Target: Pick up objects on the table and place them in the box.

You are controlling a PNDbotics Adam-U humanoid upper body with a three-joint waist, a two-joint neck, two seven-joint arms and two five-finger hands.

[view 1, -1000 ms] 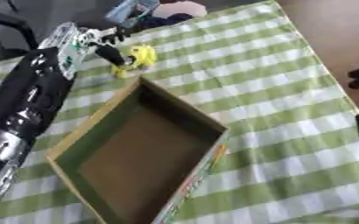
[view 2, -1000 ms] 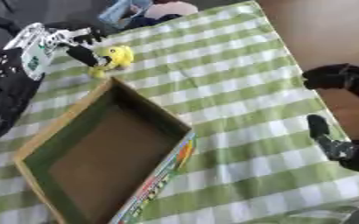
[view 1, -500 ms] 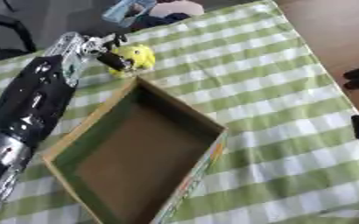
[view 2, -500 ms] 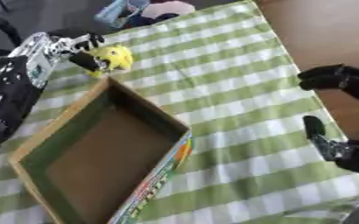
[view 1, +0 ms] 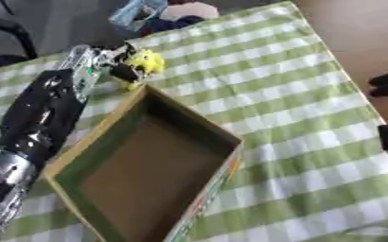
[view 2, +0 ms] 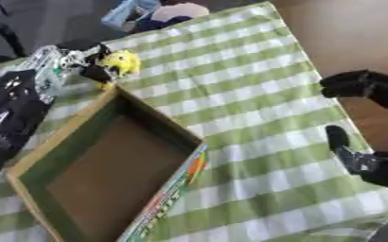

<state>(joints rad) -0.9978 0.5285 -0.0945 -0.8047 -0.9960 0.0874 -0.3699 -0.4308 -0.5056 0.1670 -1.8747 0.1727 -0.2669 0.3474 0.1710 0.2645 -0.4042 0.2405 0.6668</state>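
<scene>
My left hand (view 1: pixel 98 64) pinches the small yellow soft toy (view 1: pixel 146 61) on the table just beyond the far corner of the open brown cardboard box (view 1: pixel 189 124), not yet lifted over the rim
</scene>
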